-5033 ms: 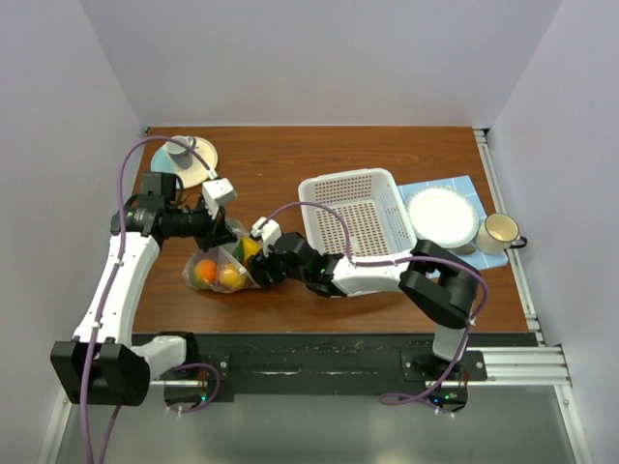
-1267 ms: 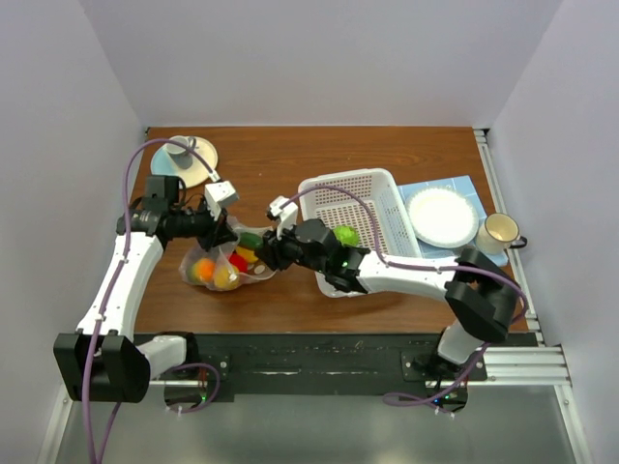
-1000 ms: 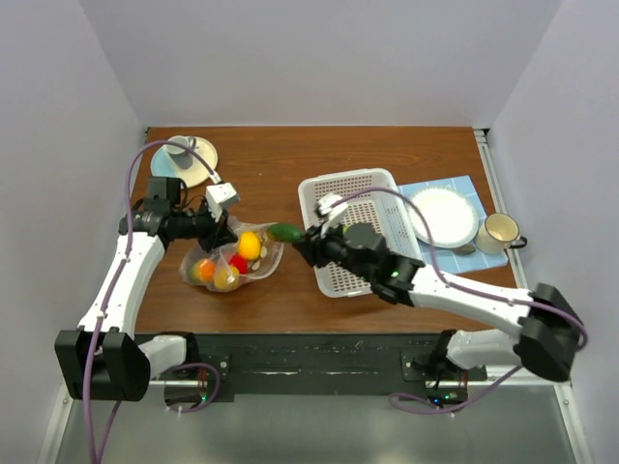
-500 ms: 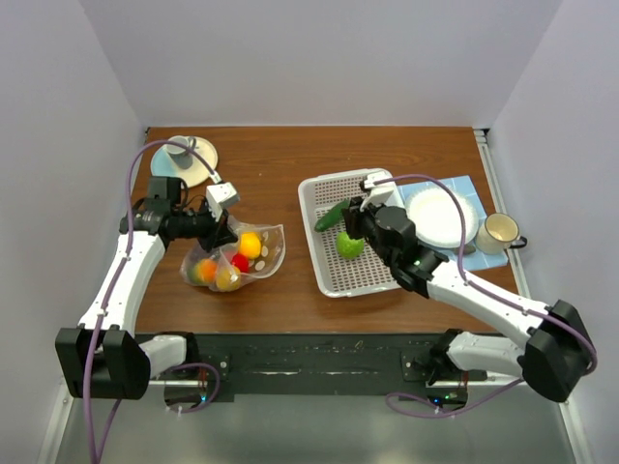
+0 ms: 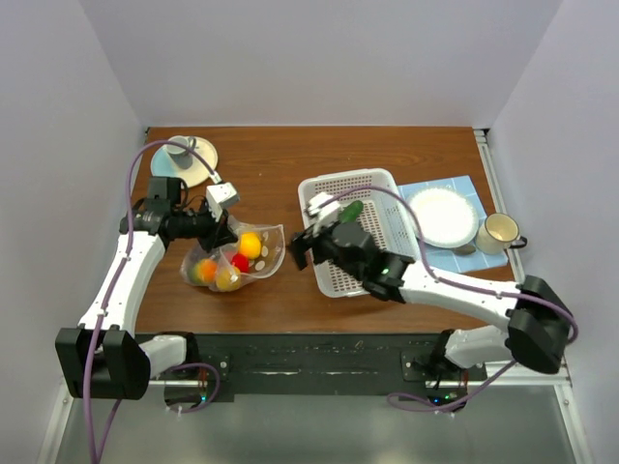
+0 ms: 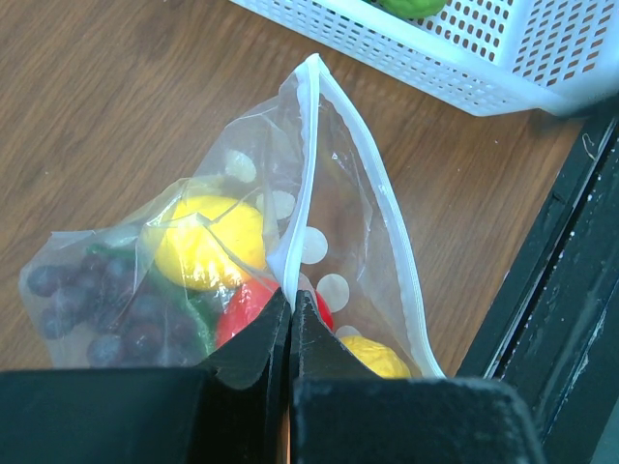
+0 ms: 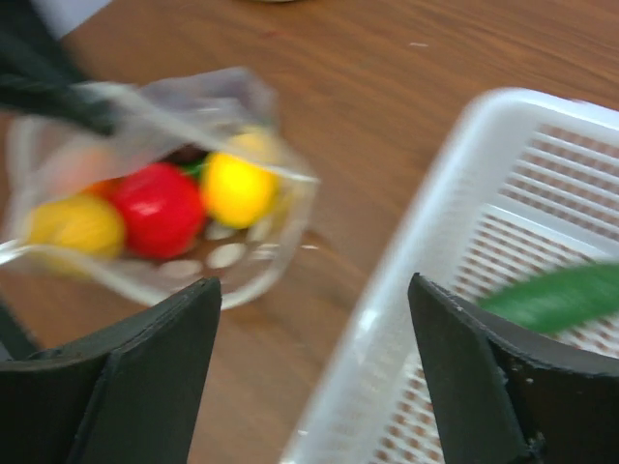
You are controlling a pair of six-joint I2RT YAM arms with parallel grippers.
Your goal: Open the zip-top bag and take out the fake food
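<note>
The zip-top bag (image 5: pixel 232 259) lies open on the table at the left, with the lemon (image 5: pixel 250 244), the red round one (image 5: pixel 240 262), the orange (image 5: pixel 206 269) and the purple grapes (image 6: pixel 97 309) inside. My left gripper (image 5: pixel 221 232) is shut on the bag's white zip rim (image 6: pixel 290 280). My right gripper (image 5: pixel 301 244) is open and empty, above the left edge of the white basket (image 5: pixel 387 208), facing the bag (image 7: pixel 164 242). The dark green cucumber (image 5: pixel 348 209) lies in the basket. The green round one (image 6: pixel 416 5) shows in the basket too.
A grey cup on a plate (image 5: pixel 186 155) stands at the back left. A white plate (image 5: pixel 442 217) on a blue cloth and a mug (image 5: pixel 499 232) stand right of the basket. The black rail (image 5: pixel 319 348) runs along the front edge.
My right gripper pulled the cucumber out of the bag, carried it to the basket, let it go there and swung back left, open. The left gripper kept its hold on the bag.
</note>
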